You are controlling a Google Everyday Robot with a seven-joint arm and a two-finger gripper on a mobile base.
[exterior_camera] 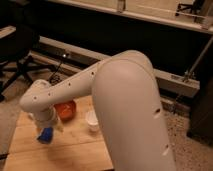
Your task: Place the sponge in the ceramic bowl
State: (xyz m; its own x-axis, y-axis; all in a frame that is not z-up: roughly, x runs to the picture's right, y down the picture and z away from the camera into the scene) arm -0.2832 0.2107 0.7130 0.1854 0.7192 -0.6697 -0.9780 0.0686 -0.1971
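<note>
The blue sponge [45,134] lies near the left front of the wooden table [75,150]. My gripper [46,125] is right above it, at the end of the white arm, and does not touch its top. The arm's wrist hides most of the gripper. The red-orange ceramic bowl [65,109] stands just behind and to the right of the sponge, partly covered by the arm.
A white cup [92,121] stands right of the bowl. My big white arm [125,100] fills the middle and right of the view and hides the table's right side. A dark office chair [17,50] stands at the far left on the floor.
</note>
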